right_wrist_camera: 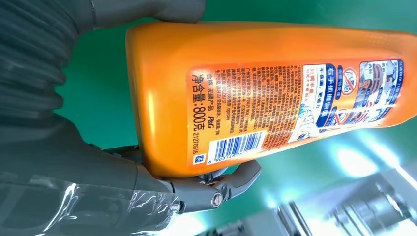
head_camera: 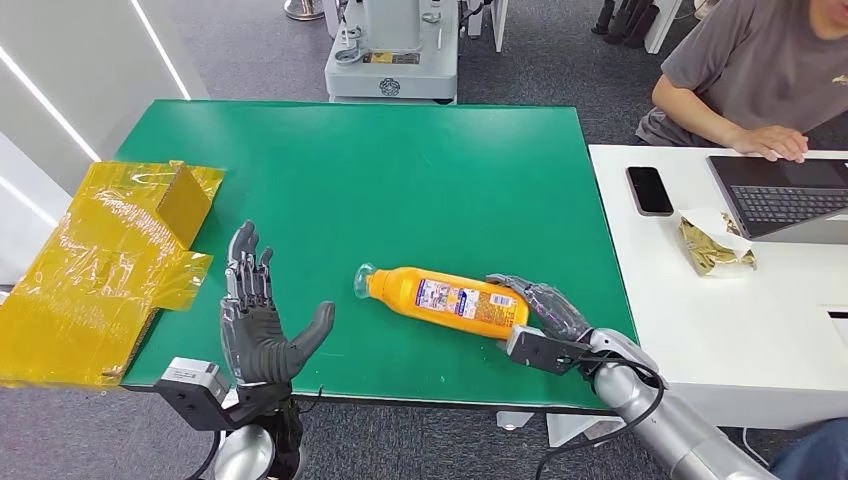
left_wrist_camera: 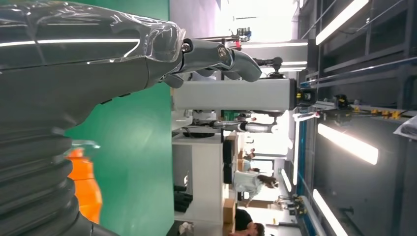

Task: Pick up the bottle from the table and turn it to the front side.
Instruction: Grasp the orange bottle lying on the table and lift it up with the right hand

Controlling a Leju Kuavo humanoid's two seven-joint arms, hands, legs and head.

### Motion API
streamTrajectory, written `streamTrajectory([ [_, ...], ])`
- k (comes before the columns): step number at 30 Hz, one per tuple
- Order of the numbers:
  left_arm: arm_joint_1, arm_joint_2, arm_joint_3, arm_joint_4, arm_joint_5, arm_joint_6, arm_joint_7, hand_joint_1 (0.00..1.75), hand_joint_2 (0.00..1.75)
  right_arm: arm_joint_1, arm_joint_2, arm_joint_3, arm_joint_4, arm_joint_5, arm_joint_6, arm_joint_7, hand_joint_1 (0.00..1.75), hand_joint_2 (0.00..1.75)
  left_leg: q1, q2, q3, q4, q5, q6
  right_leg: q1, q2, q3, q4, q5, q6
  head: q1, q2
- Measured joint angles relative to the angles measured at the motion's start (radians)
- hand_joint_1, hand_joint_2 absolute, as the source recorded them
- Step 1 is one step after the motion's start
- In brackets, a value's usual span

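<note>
The orange detergent bottle (head_camera: 450, 300) was held on its side above the green table (head_camera: 400, 170), barcode label up, its base cupped in the right hand (head_camera: 545, 310), whose fingers wrapped it. The left hand (head_camera: 258, 325) stood well apart beyond the cap end, fingers spread, holding nothing.

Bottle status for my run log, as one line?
bottle: held above green table, barcode label up | right hand: grips base | left hand: open, apart
</note>
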Motion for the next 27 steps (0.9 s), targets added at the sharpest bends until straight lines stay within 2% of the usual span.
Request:
streamTrajectory([
  [5,0.0,0.0,0.0,0.0,0.004,0.017,-0.007,0.0,1.75,0.019,0.047,-0.064,-0.003,-0.004,-0.071,-0.037,1.75,1.75,0.0,0.0,0.0,0.0,0.0,0.0,0.0,0.0,0.0,0.0,0.0,0.0,0.0,0.0],
  [10,0.0,0.0,0.0,0.0,0.007,0.033,-0.01,0.0,1.75,0.024,0.077,-0.087,-0.004,0.0,-0.104,-0.065,1.75,1.75,0.0,0.0,0.0,0.0,0.0,0.0,0.0,0.0,0.0,0.0,0.0,0.0,0.0,0.0],
  [20,0.0,0.0,0.0,0.0,0.008,0.039,-0.012,0.0,1.75,0.021,0.1,-0.094,0.002,-0.008,-0.116,-0.077,1.75,1.75,0.0,0.0,0.0,0.0,0.0,0.0,0.0,0.0,0.0,0.0,0.0,0.0,0.0,0.0],
  [27,0.001,0.002,0.0,0.001,0.013,0.051,-0.012,0.0,1.75,0.0,0.133,-0.113,0.027,-0.046,-0.201,-0.124,1.75,1.75,0.0,0.0,0.0,0.0,0.0,0.0,0.0,0.0,0.0,0.0,0.0,0.0,0.0,0.0],
])
